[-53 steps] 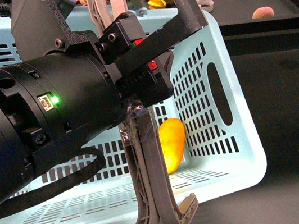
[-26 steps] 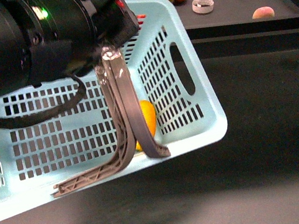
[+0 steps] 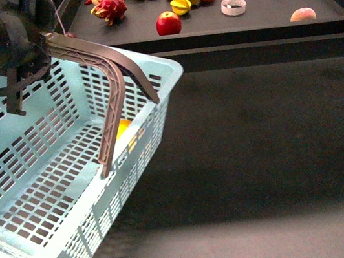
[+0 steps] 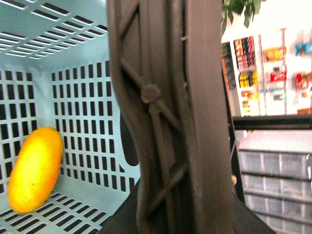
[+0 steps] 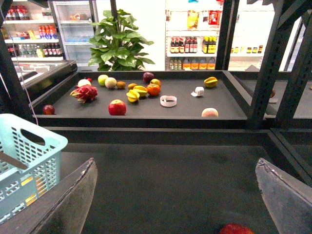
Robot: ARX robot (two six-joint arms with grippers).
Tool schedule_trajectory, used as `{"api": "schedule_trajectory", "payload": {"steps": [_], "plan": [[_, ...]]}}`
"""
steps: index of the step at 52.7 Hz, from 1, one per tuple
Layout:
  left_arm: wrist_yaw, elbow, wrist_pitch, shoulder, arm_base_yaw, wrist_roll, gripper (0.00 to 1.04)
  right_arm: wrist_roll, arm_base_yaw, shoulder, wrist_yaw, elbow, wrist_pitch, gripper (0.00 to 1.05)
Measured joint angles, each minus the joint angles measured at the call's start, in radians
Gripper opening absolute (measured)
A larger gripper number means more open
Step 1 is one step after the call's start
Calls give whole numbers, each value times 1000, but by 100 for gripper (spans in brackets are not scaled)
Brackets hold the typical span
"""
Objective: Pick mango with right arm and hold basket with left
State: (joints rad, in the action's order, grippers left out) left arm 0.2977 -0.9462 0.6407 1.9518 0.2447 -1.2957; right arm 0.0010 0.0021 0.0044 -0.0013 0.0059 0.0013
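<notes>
Turquoise plastic of the basket [image 3: 125,202], hung tilted by its handles [image 3: 109,60] from the left tool [image 3: 47,41], was seen around the mango [image 4: 35,168], which was found lying on the basket's floor against a slotted wall. The left tool was judged clamped on those handles, its fingers being hidden, while the right tool [image 5: 175,163] was held wide apart and empty, well clear of the basket. The mango was judged light, smooth, slippery and easily bruised, best taken gently across its narrow middle.
</notes>
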Motion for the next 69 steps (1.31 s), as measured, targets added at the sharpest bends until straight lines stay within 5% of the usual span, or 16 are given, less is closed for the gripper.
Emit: {"api": "schedule_trajectory", "payload": {"steps": [17, 37, 46, 60, 69], "plan": [[32, -60, 160, 151, -129, -245, 16, 0, 0, 0, 0, 0, 0, 97], [75, -141, 184, 252, -198, -282, 16, 0, 0, 0, 0, 0, 0, 97], [72, -148, 97, 252, -192, -329, 54, 0, 0, 0, 0, 0, 0, 97], [36, -92, 7, 137, -182, -354, 96, 0, 0, 0, 0, 0, 0, 97], [16, 0, -45, 3, -182, -286, 97, 0, 0, 0, 0, 0, 0, 97]]}}
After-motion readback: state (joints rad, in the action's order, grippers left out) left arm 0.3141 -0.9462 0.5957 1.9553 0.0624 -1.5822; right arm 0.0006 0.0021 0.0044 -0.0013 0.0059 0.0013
